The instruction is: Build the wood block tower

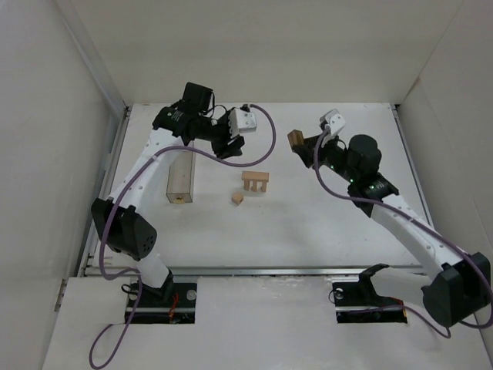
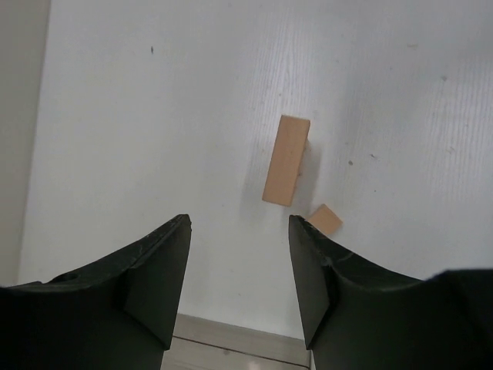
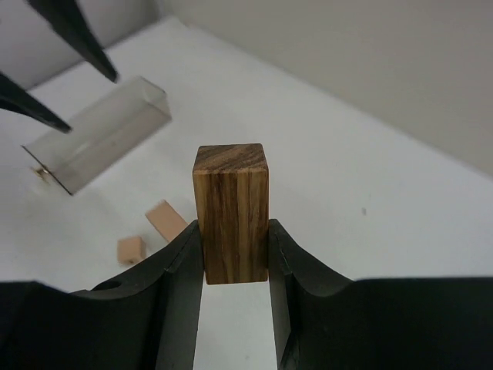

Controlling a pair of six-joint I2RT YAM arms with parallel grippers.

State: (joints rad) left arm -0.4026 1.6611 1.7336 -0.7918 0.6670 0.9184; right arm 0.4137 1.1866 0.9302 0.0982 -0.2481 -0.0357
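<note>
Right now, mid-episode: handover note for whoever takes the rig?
Left gripper: open, empty, hovering by the tower.
Right gripper: shut on a darker wood block, lifted off the table.
Done: uprights bridged by a crosspiece.
Loose: small cube beside the tower; clear box further left.
Left: probably seat the held block, then the cube.

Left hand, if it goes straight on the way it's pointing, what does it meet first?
Probably bare table, just beside the tower; depth is unclear, so the left hand might graze it.
</note>
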